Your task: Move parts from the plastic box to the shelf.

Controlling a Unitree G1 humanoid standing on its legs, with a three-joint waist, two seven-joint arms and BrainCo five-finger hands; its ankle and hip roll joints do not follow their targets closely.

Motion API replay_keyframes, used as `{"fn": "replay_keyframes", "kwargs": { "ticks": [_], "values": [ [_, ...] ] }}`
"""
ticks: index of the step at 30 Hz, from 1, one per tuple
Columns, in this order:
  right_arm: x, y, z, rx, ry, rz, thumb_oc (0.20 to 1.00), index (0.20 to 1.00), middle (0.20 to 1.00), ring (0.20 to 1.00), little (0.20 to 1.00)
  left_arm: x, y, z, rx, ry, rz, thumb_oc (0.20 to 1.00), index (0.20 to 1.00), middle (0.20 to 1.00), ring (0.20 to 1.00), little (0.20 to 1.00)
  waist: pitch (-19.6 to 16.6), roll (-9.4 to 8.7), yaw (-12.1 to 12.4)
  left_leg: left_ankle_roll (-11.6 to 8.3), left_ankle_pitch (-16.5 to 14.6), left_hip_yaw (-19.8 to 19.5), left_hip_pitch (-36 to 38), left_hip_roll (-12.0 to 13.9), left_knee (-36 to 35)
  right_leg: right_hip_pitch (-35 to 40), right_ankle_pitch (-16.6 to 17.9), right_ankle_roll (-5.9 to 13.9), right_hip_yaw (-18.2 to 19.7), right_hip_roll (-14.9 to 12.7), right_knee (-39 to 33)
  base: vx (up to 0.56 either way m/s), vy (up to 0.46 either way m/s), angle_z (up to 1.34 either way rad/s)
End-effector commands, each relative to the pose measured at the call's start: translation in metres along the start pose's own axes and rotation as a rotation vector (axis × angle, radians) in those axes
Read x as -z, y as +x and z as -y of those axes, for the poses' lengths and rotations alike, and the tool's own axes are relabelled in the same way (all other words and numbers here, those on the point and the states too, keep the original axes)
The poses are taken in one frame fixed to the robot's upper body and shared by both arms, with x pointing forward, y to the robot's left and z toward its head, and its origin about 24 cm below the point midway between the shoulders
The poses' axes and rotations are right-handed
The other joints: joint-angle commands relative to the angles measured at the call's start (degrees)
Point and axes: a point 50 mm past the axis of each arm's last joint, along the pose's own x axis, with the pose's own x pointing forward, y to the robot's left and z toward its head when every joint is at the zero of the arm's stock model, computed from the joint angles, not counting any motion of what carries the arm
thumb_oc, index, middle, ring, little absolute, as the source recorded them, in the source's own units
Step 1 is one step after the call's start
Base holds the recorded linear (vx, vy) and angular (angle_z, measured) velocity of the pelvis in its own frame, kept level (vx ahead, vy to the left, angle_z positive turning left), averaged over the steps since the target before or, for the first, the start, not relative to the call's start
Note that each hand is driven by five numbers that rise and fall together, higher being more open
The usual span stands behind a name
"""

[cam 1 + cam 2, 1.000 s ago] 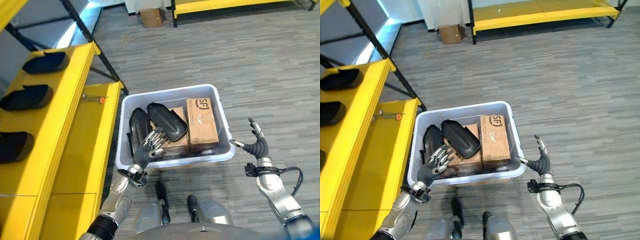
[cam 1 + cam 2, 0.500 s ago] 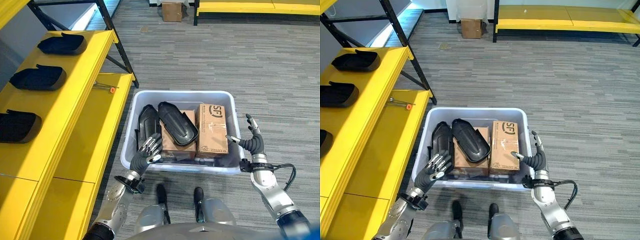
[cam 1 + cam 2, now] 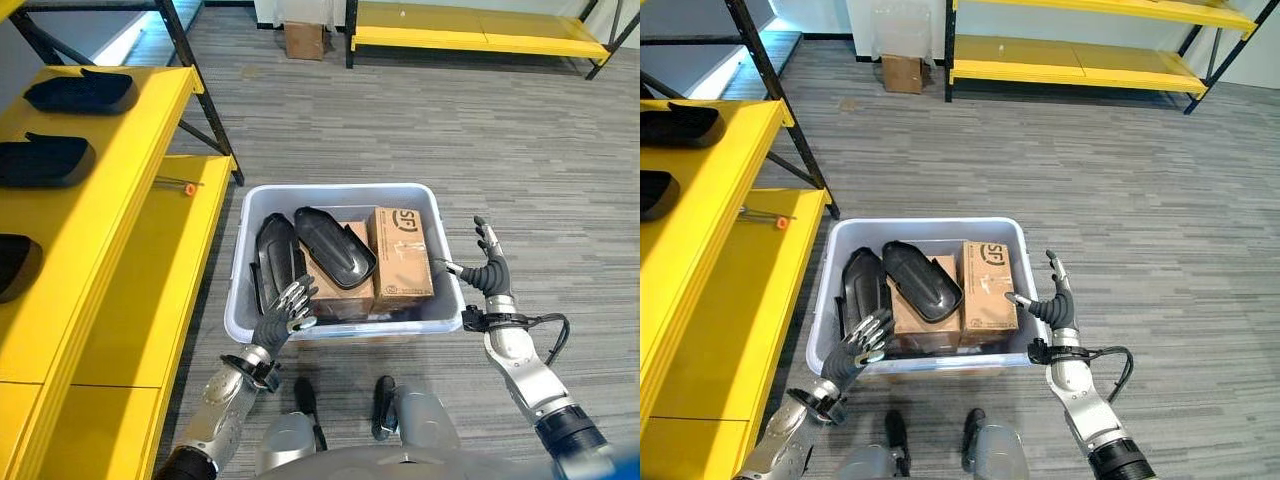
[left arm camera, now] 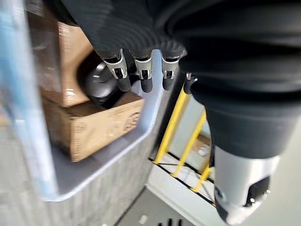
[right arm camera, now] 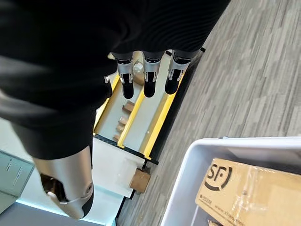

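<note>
A yellow shelf [image 3: 120, 250] runs along the robot's left, carrying three black parts [image 3: 45, 160] on its upper level and a small tool with an orange tip [image 3: 188, 187] on the lower one. Just beside the shelf, on the grey floor [image 3: 520, 150], stands the pale plastic box [image 3: 330, 330]. Inside it lie two cardboard cartons: one [image 3: 402, 252] toward the right wall, another [image 3: 338, 290] next to it. A black part [image 3: 335, 246] rests tilted across the second carton, and a second black part [image 3: 275, 258] lies lengthwise along the box's left wall.

The left hand [image 3: 282, 313] hangs at the box's near-left corner, fingers only loosely bent and spread, holding nothing; its tips are close to the lower end of the part along the left wall, though whether they touch it cannot be told. The right hand [image 3: 490, 272] is raised just outside the box's right wall, fingers straight up and thumb reaching toward the rim, also empty.

Farther off, a small carton [image 3: 303, 38] sits on the floor by a second yellow rack [image 3: 470, 28].
</note>
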Motion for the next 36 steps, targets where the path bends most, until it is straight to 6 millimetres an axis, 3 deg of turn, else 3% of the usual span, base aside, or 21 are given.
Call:
{"fn": "replay_keyframes", "kwargs": {
  "ticks": [1, 7, 14, 18, 20, 21, 22, 24, 25, 26, 28, 31, 36],
  "values": [
    [-0.004, 0.003, 0.005, -0.001, 0.008, 0.016, 1.0, 1.0, 1.0, 1.0, 1.0, -0.019, 0.003, 0.009, 0.012, 0.002, 0.15, 1.0, 1.0, 1.0, 1.0, 1.0, -0.6, 0.88, 0.2, -0.36, -5.1, -2.6, 2.9, -1.7, 0.6, 5.6, 5.4, -0.57, 1.1, 1.1, -2.8, 0.11, -0.203, -0.15],
    [0.005, -0.001, 0.013, 0.007, -0.051, -0.028, 1.0, 1.0, 1.0, 1.0, 1.0, -0.012, 0.006, 0.02, 0.054, -0.032, 0.111, 1.0, 1.0, 1.0, 1.0, 1.0, -2.5, 1.11, -0.4, -1.5, -4.5, -2.6, 2.8, -1.4, 0.6, 8.9, 4.5, -1.97, 1.7, 2.3, -5.8, 0.08, -0.103, 0.0],
    [0.005, -0.005, 0.013, -0.033, -0.092, -0.024, 1.0, 1.0, 1.0, 1.0, 1.0, -0.014, 0.009, 0.02, 0.044, -0.052, 0.078, 1.0, 1.0, 1.0, 1.0, 1.0, -2.4, 1.72, -1.1, -1.35, -4.9, -2.8, 3.3, -1.6, 1.8, 10.0, 1.7, -3.35, 1.8, 3.4, -3.4, 0.05, -0.142, 0.0],
    [-0.005, 0.001, 0.013, -0.066, -0.139, 0.049, 1.0, 1.0, 1.0, 1.0, 1.0, -0.014, 0.01, 0.019, 0.037, -0.068, 0.079, 1.0, 1.0, 1.0, 1.0, 1.0, -1.0, 2.42, -1.4, -1.04, -7.5, -1.7, 1.4, -2.7, 9.5, 9.9, -0.1, -5.01, 0.6, 3.2, -0.5, -0.03, -0.144, 0.17],
    [-0.012, 0.005, 0.013, -0.078, -0.159, 0.106, 1.0, 1.0, 1.0, 1.0, 1.0, -0.017, 0.011, 0.019, 0.042, -0.099, 0.1, 1.0, 1.0, 1.0, 1.0, 1.0, 0.3, 2.37, -0.9, -1.51, -8.4, -3.3, -2.1, -2.5, 16.7, 9.9, -0.4, -5.94, 1.3, 2.8, 0.7, -0.11, -0.099, 0.36],
    [-0.018, 0.009, 0.011, -0.088, -0.18, 0.149, 1.0, 1.0, 1.0, 1.0, 1.0, -0.017, 0.012, 0.019, 0.041, -0.141, 0.107, 1.0, 1.0, 1.0, 1.0, 1.0, 1.2, 2.24, -0.3, -2.18, -7.6, -5.3, -4.4, -0.9, 21.1, 9.7, -1.1, -6.67, 2.0, 2.5, 2.2, -0.08, -0.034, 0.3],
    [-0.02, 0.011, 0.01, -0.098, -0.176, 0.156, 1.0, 1.0, 1.0, 1.0, 1.0, -0.015, 0.011, 0.02, 0.034, -0.151, 0.102, 1.0, 1.0, 1.0, 1.0, 1.0, 1.3, 2.25, -0.3, -3.0, -6.0, -5.1, -4.1, 1.3, 20.3, 9.7, -1.5, -6.74, 1.8, 2.5, 2.9, -0.02, 0.046, 0.22],
    [-0.026, 0.014, 0.006, -0.141, -0.179, 0.17, 1.0, 1.0, 1.0, 1.0, 1.0, -0.01, 0.011, 0.02, 0.028, -0.167, 0.089, 1.0, 1.0, 1.0, 1.0, 1.0, 0.4, 2.23, -0.6, -4.92, -0.9, -5.7, -1.4, 6.6, 14.3, 9.3, -2.3, -6.81, 1.8, 2.1, 3.9, 0.08, 0.259, 0.14],
    [-0.028, 0.016, 0.003, -0.163, -0.169, 0.174, 1.0, 1.0, 1.0, 1.0, 1.0, -0.008, 0.01, 0.022, 0.026, -0.173, 0.081, 1.0, 1.0, 1.0, 1.0, 1.0, 0.1, 2.31, -0.2, -5.64, 2.3, -8.8, -1.6, 8.3, 12.7, 8.8, -2.8, -6.95, 2.7, 1.7, 4.4, 0.09, 0.371, 0.16],
    [-0.03, 0.017, 0.002, -0.189, -0.165, 0.18, 1.0, 1.0, 1.0, 1.0, 1.0, -0.007, 0.01, 0.022, 0.029, -0.166, 0.072, 1.0, 1.0, 1.0, 1.0, 1.0, 0.0, 2.35, 0.2, -5.75, 3.2, -10.9, -2.2, 8.8, 12.6, 8.4, -3.2, -7.01, 3.4, 1.3, 5.0, 0.04, 0.327, 0.1],
    [-0.036, 0.021, 0.002, -0.215, -0.169, 0.203, 1.0, 1.0, 1.0, 1.0, 1.0, -0.009, 0.014, 0.022, 0.037, -0.143, 0.061, 1.0, 1.0, 1.0, 1.0, 1.0, -0.5, 2.96, -0.2, -6.21, 1.4, -9.8, -1.0, 9.7, 10.5, 6.8, -3.6, -6.47, 2.8, -0.4, 6.4, 0.04, 0.414, -0.21],
    [-0.046, 0.025, 0.005, -0.238, -0.132, 0.229, 1.0, 1.0, 1.0, 1.0, 1.0, -0.011, 0.017, 0.017, 0.022, -0.127, 0.05, 1.0, 1.0, 1.0, 1.0, 1.0, 1.2, 3.73, -0.3, -5.56, -3.2, -8.4, -1.3, 7.8, 10.1, 3.9, -2.7, -4.71, 2.3, -2.5, 8.6, -0.03, 0.385, -0.01],
    [-0.071, 0.05, 0.003, -0.165, -0.11, 0.317, 1.0, 1.0, 1.0, 1.0, 1.0, -0.032, 0.02, 0.009, 0.034, -0.046, 0.119, 1.0, 1.0, 1.0, 1.0, 1.0, 5.4, 3.4, 2.4, -4.91, -3.0, -10.0, -3.9, 6.9, 8.2, 1.0, -0.7, -2.74, 2.3, -2.7, 7.3, -0.18, 0.092, 0.21]
  ]
}}
